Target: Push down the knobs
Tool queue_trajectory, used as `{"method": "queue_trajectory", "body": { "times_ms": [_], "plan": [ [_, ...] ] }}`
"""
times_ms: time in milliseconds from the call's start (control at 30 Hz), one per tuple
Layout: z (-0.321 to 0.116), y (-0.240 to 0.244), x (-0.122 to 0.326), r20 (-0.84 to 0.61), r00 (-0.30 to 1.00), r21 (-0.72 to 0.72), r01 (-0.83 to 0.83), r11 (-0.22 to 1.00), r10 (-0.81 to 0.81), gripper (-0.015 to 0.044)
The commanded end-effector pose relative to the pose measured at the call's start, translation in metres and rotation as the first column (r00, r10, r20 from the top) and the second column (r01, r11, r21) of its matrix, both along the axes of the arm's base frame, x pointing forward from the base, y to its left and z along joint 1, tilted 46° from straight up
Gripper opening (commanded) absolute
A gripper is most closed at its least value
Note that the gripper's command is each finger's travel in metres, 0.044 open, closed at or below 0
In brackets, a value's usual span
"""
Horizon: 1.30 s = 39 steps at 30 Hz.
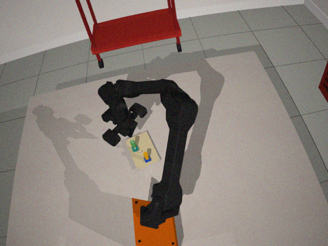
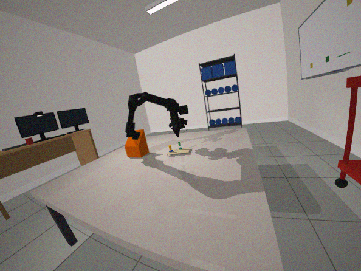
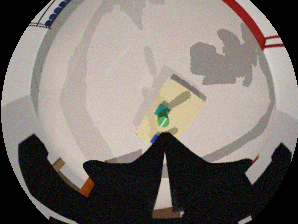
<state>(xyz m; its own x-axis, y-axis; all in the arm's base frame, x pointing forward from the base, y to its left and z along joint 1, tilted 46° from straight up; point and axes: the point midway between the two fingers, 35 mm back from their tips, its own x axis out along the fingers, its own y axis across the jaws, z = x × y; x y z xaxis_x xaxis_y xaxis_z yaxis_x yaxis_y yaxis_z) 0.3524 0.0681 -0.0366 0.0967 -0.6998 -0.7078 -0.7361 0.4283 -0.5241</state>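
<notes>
The pale yellow circuit board [image 1: 147,140] [image 2: 178,152] [image 3: 189,111] stands low on the table. A green knob [image 1: 133,143] [image 2: 179,143] [image 3: 163,121] stands above the teal potentiometer [image 1: 135,149] [image 3: 161,108], with a small gap showing under it in the exterior view. A yellow-orange knob [image 1: 146,155] [image 2: 170,147] stands over the blue potentiometer [image 1: 148,160] [image 3: 154,139]; whether it touches cannot be told. The wrist view hides this knob behind the fingers. My gripper [image 1: 130,135] [image 2: 178,135] [image 3: 164,135] is shut and empty, its tips above the board near the green knob, not touching it.
The arm's orange base [image 1: 154,234] [image 2: 137,147] stands on the table near the board. The arm arches over the table beside the board. A red cart [image 1: 135,30] stands on the floor beyond the table edge.
</notes>
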Motion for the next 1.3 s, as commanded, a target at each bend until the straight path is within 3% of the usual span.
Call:
{"method": "queue_trajectory", "body": {
  "times_ms": [0,267,567,1267],
  "plan": [
    [-0.0007,-0.0001,0.0002,0.086,0.993,0.017,0.086,0.996,-0.087,0.0000],
    [-0.0014,-0.0007,0.0003,0.268,0.921,0.078,0.271,0.959,-0.282,0.0000],
    [-0.0021,-0.0014,0.0004,0.442,0.757,0.186,0.447,0.875,-0.481,0.0000],
    [-0.0038,-0.0030,0.0006,0.634,0.131,0.531,0.643,0.552,-0.762,0.0000]
  ]
}}
